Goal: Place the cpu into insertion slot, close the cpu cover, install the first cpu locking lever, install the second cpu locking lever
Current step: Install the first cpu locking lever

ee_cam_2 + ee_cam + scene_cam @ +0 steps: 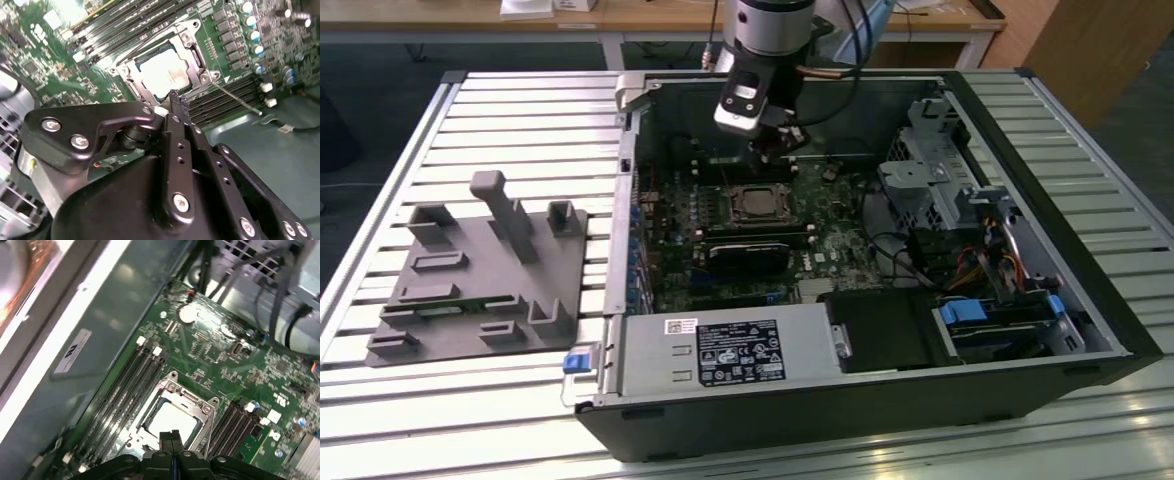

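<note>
On a slatted metal table (520,110) near wooden desks (654,20), an open computer case (854,415), gripper (774,153) closed above the cpu (751,205).

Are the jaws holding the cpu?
No, in the second wrist view the cpu lies in the insertion slot, beyond the shut jaws.

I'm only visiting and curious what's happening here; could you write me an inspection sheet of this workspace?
Surface: slatted metal table carrying an open computer case.
Job's things: cpu lies in the slot; cover lies flat over it; a thin lever sticks out from the slot's corner.
Clutter: grey fixture beside the case, at the exterior view's left.
Grippers: end effector shut, nothing held, hovering by the slot's edge.
Cables: bundle inside the case, at the exterior view's right.
Surroundings: wooden desk behind the table.
</note>
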Controlling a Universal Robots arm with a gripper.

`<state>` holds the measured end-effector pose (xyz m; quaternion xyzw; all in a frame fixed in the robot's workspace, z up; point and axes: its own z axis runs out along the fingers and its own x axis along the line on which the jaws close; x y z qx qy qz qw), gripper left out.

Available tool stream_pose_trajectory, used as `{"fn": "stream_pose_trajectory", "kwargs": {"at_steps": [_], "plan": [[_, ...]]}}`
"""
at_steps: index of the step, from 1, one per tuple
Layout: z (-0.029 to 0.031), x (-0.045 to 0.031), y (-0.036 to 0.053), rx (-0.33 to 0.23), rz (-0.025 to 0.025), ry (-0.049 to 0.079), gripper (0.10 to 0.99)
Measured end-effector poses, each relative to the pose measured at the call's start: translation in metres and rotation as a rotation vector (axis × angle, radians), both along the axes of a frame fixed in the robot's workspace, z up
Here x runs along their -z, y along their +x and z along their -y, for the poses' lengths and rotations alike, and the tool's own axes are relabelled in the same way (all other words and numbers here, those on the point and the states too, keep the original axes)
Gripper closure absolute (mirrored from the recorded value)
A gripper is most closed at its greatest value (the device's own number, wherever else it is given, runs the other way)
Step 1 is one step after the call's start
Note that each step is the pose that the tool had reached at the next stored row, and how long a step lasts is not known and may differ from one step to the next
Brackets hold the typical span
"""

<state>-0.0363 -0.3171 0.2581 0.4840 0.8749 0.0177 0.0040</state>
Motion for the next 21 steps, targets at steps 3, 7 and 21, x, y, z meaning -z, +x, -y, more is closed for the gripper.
{"fn": "stream_pose_trajectory", "kwargs": {"at_steps": [3,7,21], "plan": [[0.0000,0.0001,0.0000,-0.054,0.0000,-0.001,0.980],[0.0000,0.0003,0.0000,-0.127,-0.0001,-0.003,0.980],[0.0000,0.0018,0.0000,-0.381,0.0004,-0.005,0.980]]}}
